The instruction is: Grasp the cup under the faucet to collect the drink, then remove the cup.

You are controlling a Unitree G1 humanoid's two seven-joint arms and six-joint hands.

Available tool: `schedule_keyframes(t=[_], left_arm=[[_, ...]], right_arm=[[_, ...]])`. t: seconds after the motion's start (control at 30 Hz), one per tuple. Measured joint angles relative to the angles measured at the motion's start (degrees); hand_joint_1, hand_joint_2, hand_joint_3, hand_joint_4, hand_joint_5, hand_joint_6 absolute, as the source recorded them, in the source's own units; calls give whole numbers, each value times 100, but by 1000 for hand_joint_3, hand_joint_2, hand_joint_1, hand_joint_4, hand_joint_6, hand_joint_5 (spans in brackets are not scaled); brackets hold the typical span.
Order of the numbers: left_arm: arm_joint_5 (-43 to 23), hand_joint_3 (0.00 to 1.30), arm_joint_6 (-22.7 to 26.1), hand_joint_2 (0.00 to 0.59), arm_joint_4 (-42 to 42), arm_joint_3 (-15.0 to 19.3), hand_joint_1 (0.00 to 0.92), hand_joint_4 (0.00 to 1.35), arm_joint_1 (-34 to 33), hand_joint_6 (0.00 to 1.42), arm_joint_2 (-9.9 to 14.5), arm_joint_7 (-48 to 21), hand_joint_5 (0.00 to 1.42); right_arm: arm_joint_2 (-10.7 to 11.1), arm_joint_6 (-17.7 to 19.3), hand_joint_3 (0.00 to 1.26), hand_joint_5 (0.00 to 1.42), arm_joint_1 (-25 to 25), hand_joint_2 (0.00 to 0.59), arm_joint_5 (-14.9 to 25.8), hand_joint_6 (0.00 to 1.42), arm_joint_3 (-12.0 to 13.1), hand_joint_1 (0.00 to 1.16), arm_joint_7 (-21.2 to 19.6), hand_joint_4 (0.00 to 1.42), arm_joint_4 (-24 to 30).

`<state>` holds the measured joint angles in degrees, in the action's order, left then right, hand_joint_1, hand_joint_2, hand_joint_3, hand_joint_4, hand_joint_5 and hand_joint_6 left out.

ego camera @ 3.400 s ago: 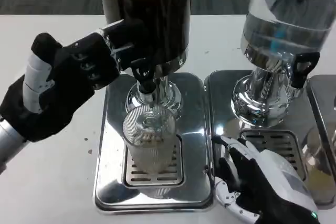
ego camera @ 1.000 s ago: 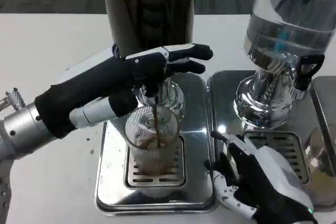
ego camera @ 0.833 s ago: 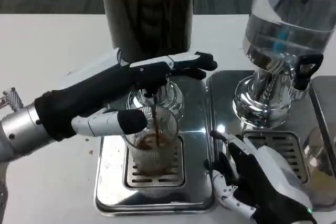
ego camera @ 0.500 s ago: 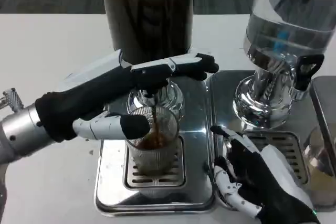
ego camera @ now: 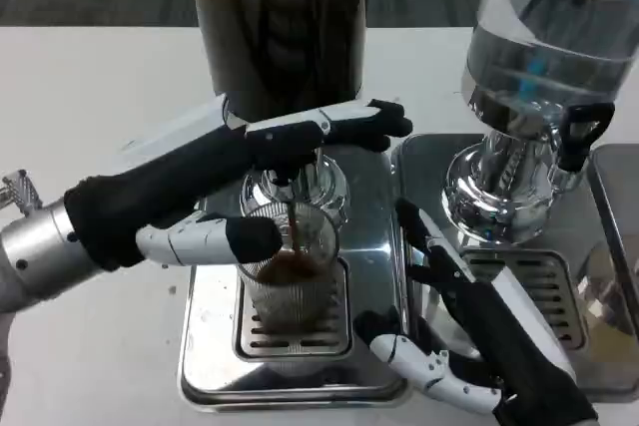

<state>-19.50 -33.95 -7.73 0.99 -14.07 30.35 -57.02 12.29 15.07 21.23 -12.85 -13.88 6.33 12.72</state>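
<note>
Head view puts our left hand (ego camera: 225, 162) across the tap (ego camera: 283, 162) of the dark dispenser (ego camera: 278, 27), fingers (ego camera: 349, 125) laid out long over it and holding nothing. Its thumb hovers above the near-left rim of the ribbed cup (ego camera: 288, 271). A brown stream falls from just under those fingers into the cup, which stands upright on the drip grate (ego camera: 292, 331) and looks roughly half full.

Our right hand (ego camera: 469, 331) sits just right of the cup, fingers (ego camera: 419, 361) spread and empty, the lowest curling toward the cup's base, apparently without touching it.

We judge the risks as these. If our right fingers close from one side only, they may tip or slide the cup off the stream. If the tap stays pressed too long, the drink may overflow. Lifting before the flow stops would spill onto the steel tray (ego camera: 205, 346).
</note>
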Motion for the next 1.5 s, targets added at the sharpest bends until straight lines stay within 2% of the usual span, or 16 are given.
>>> schedule_keyframes(t=[0.3,0.63,0.93,1.5], left_arm=[[-5,176,-1,82,4,-2,0,74,19,123,2,34,150],[-5,176,-1,83,22,-2,0,75,46,124,12,80,154],[-7,176,-1,84,44,6,0,76,65,124,25,83,163],[-5,176,0,92,83,33,0,77,118,125,71,201,165]], right_arm=[[90,-84,0,0,-128,193,36,52,7,524,241,0,68],[94,-116,0,0,-330,185,-140,34,-55,536,277,0,49],[6,-129,0,0,-641,185,-285,22,-104,538,273,0,-294],[-113,-126,0,0,-934,197,-364,18,-154,546,242,0,-571]])
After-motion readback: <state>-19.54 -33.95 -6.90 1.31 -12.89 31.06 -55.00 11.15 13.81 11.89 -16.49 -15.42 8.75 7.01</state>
